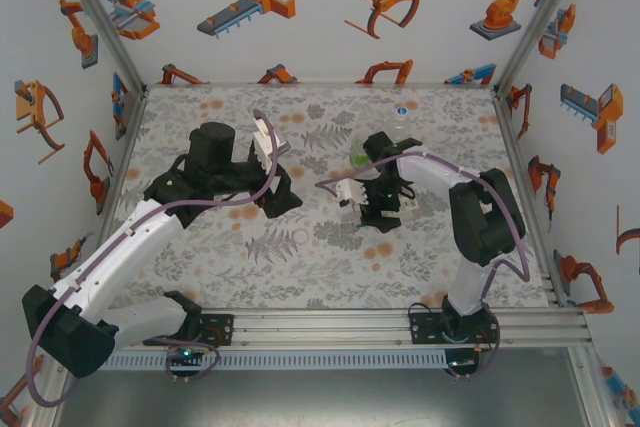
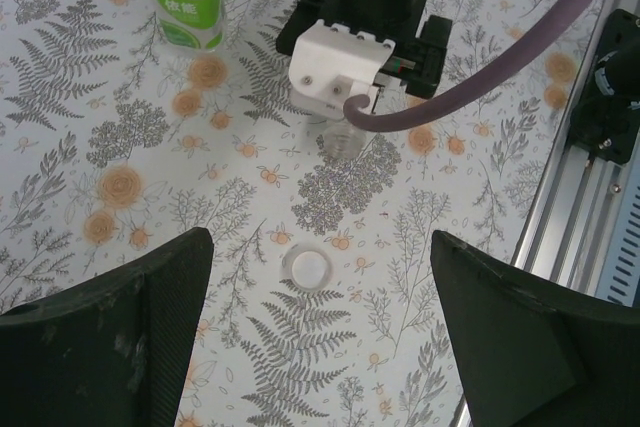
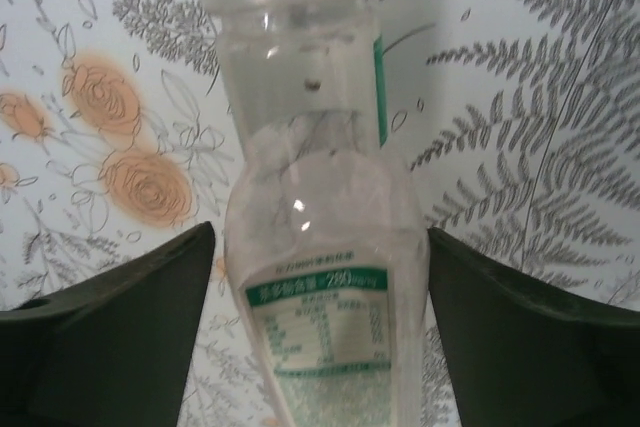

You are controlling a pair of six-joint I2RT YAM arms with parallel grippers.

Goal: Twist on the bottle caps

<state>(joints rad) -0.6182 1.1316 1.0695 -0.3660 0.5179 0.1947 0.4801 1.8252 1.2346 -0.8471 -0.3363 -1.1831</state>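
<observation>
The left gripper (image 2: 320, 245) hangs open, its two dark fingers spread wide with nothing between them, above a white bottle cap (image 2: 308, 269) that lies flat on the fern-and-flower table (image 2: 110, 137). Beyond that cap, the right gripper (image 3: 320, 237) points down with its fingers close on either side of a clear bottle with a white-and-green label (image 3: 318, 337). I cannot tell whether the fingers press on it or merely flank it. Beyond the cap and to the left in the left wrist view stands a green-labelled bottle (image 2: 184, 2), upright and capped. In the top view its blue cap (image 1: 401, 107) sits farthest from the white cap, near the back of the table.
</observation>
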